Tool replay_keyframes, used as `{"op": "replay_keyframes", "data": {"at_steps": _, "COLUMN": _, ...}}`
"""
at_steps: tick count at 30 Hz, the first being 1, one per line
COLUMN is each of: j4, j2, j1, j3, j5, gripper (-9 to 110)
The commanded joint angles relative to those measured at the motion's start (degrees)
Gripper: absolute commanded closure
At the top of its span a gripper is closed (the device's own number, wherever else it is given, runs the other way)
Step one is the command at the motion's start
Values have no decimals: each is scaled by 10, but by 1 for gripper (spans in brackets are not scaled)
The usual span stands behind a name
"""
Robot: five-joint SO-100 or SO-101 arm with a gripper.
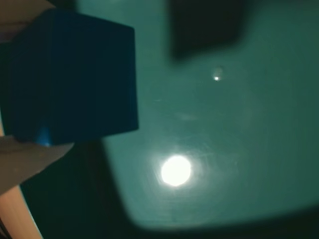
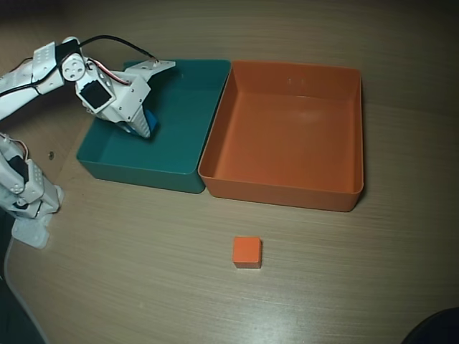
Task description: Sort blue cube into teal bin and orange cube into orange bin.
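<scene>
Blue cube [image 1: 75, 79] sits clamped in my claw [image 2: 143, 127], hanging over the teal bin's [image 2: 183, 107] floor near its left wall in the overhead view. Touching that bin's right side is the orange bin [image 2: 287, 129]. On the tabletop [image 2: 143, 272] below the bins, well apart, lies the orange cube [image 2: 247, 251].

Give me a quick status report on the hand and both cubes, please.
Hand shut on blue cube, inside teal bin. Orange cube on table, orange bin empty. Nothing in the way.
</scene>
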State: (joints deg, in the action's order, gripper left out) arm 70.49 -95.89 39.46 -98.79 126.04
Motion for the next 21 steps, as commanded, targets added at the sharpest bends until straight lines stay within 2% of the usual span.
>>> {"op": "replay_keyframes", "data": {"at_steps": 1, "j4": -4, "j2": -38, "j1": 2, "j3": 13, "j5": -19, "gripper": 105}}
{"op": "replay_keyframes", "data": {"at_steps": 4, "j4": -26, "j2": -39, "j1": 4, "j3": 13, "j5": -83, "gripper": 98}}
{"op": "replay_keyframes", "data": {"at_steps": 7, "j4": -85, "j2": -35, "j1": 4, "j3": 7, "j5": -143, "gripper": 84}}
{"op": "replay_keyframes", "data": {"at_steps": 12, "j4": -172, "j2": -33, "j1": -4, "j3": -7, "j5": -177, "gripper": 66}}
{"op": "replay_keyframes", "data": {"at_steps": 21, "j4": -230, "j2": -41, "j1": 1, "j3": -68, "j5": -183, "gripper": 65}}
